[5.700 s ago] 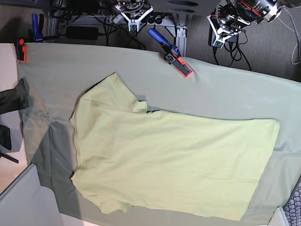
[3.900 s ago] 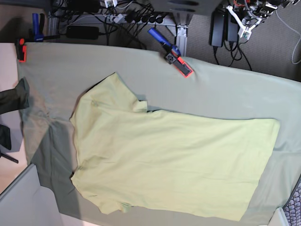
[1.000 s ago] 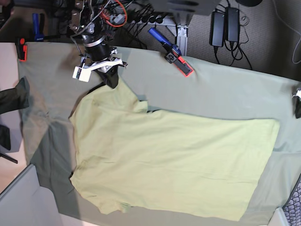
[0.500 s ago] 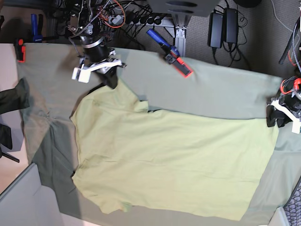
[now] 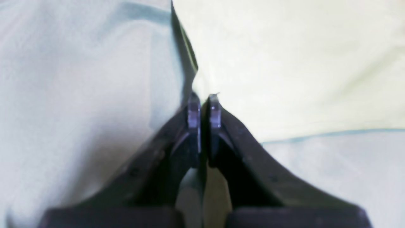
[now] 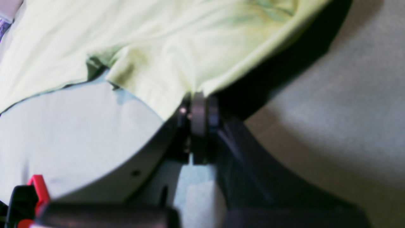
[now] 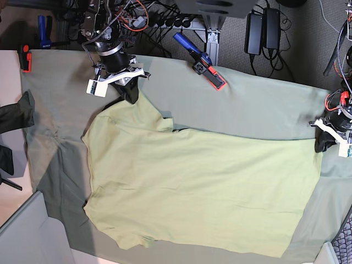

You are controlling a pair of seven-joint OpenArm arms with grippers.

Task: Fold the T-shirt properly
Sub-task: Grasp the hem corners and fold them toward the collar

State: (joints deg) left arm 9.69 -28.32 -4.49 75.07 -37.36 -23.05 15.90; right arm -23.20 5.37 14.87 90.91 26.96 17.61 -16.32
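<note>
L wrist view: left gripper [image 5: 202, 103] jaws nearly together, thin slit only, pinching T-shirt [image 5: 284, 63] corner at frame centre; hem edge runs up from tips, table cloth [image 5: 79, 79] at left & lower right. R wrist view: right gripper [image 6: 199, 109] jaws pressed together, clamped on T-shirt [image 6: 152, 41] edge at frame centre; fabric rises from tips, dark shadow beneath at upper right; red clamp [image 6: 34, 190] in lower left corner.

Base view: T-shirt [image 7: 198, 192] spread flat on surface, mid-frame to lower right, on grey-green table cloth [image 7: 264, 104]. Right gripper [image 7: 131, 93] at upper left, on sleeve/shoulder tip. Left gripper [image 7: 324, 144] at right edge, on hem corner. Blue-orange clamp [image 7: 201, 61] at top centre, red clamp [image 7: 24, 58] at far upper left.

Vs 0.5 s ago: left gripper nudged slightly lower & right, hem corner drawn in a bit, edge less square. Right gripper unchanged on sleeve tip. Vs 1.0 s ago: left gripper then barely in frame at right edge, off the shirt. Shirt body otherwise same place.
</note>
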